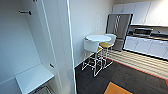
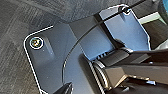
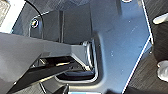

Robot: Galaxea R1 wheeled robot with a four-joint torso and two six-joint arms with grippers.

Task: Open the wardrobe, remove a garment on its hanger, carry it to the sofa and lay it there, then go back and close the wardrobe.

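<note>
Wardrobe [image 1: 37,50] stands open right against the camera in the head view: white interior wall, a dark hook [image 1: 26,12] high up, a white shelf [image 1: 33,77] low down, and the edge of its open door [image 1: 71,50] running top to bottom. No jacket and no hanger can be seen inside it. Beyond the door stands a small round table [image 1: 98,38] with white and yellow stools [image 1: 93,53], then a steel fridge [image 1: 119,26] and white kitchen cabinets [image 1: 147,46] along the far wall, on dark carpet [image 1: 120,75].

Judging by this, the robot is at the wardrobe with the closing step in hand. To do it well, the base wants room for the door to swing, and the push should land near the door's free edge, not the hinge side.

Both wrist views give robot plate and carpet; both claws are wide open. The second door, the handles and the wardrobe's top are cut off.
</note>
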